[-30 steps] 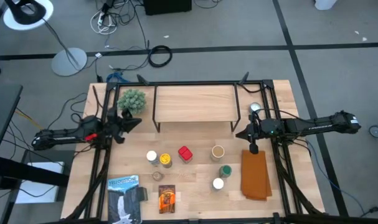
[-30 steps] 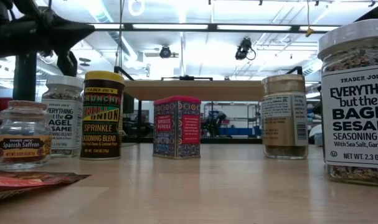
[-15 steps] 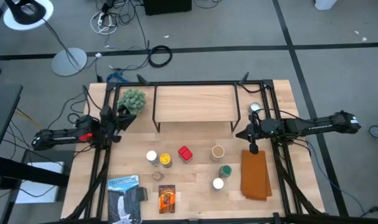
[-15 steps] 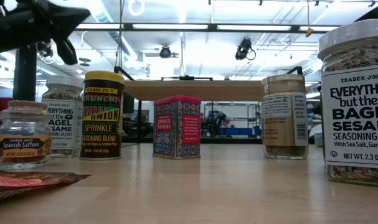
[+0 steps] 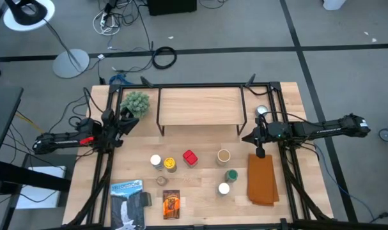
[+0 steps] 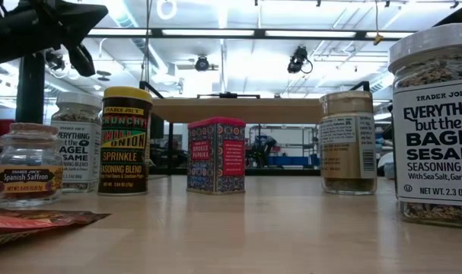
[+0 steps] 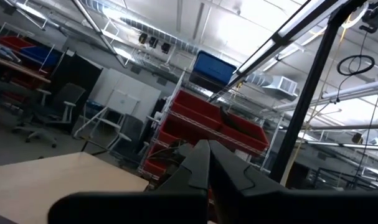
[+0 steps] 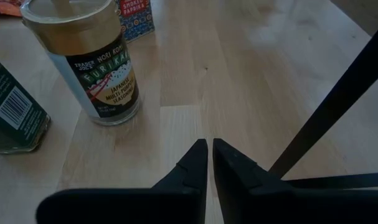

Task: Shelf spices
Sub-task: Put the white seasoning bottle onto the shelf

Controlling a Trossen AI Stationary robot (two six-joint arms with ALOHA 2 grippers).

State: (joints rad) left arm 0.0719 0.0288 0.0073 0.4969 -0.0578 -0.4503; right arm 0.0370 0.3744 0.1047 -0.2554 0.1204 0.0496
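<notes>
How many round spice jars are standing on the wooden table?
7, six in front of the wooden-topped shelf and a silver-lidded one beside its right end. Left of the red box: white-lidded jar, yellow-lidded jar, small glass saffron jar. Right of it: tan-lidded jar, green-lidded jar, second white-lidded jar. None seems hidden.

red box (image 5: 190, 157), apparently patterned, orange-brown cloth (image 5: 262, 179)

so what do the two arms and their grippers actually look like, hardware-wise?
Both arms are slim, dark and jointed. The left gripper and right gripper each end in two black wedge-shaped fingers tapering to narrow tips. A small red mark shows on the left arm, with thin cables trailing near it. No readable markings are visible.
</notes>
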